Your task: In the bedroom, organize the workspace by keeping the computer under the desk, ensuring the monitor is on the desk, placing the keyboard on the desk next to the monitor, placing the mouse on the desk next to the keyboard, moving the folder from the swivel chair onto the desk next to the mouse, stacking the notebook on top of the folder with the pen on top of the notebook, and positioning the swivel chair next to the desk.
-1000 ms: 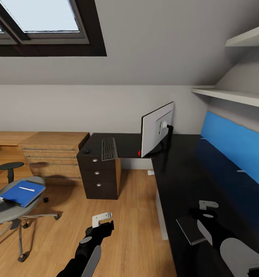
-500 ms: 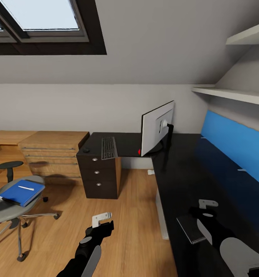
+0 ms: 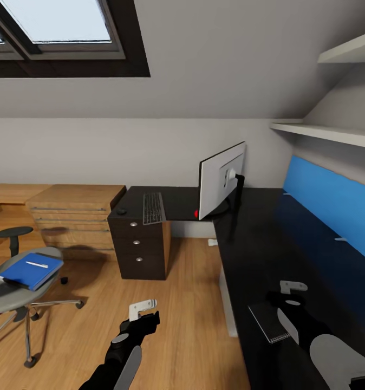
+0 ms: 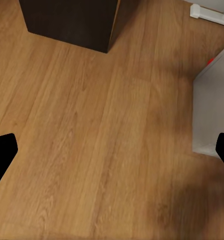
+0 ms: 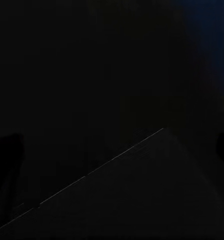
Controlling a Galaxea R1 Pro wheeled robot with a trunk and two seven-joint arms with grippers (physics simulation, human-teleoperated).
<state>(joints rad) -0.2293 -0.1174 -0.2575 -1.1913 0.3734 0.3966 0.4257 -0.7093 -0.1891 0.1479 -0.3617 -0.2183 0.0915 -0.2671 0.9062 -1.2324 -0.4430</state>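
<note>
On the black desk [image 3: 269, 244], dark notebook [image 3: 268, 322] just beside right gripper [image 3: 292, 287], jaw gap unclear, left gripper [image 3: 142, 307] spread wide over floor, empty, blue folder [image 3: 30, 271] with pen [image 3: 37, 265] on swivel chair [image 3: 12, 295], well apart.

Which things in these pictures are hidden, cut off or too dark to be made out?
- Monitor: head view shows its silver back; the screen faces away.
- Swivel chair: the head view's left edge cuts off its backrest.
- Notebook: the right end effector and arm partly cover it in the head view; the right wrist view is nearly black.
- Mouse: too small for detail.
- Right end effector: open or shut cannot be told.
</note>
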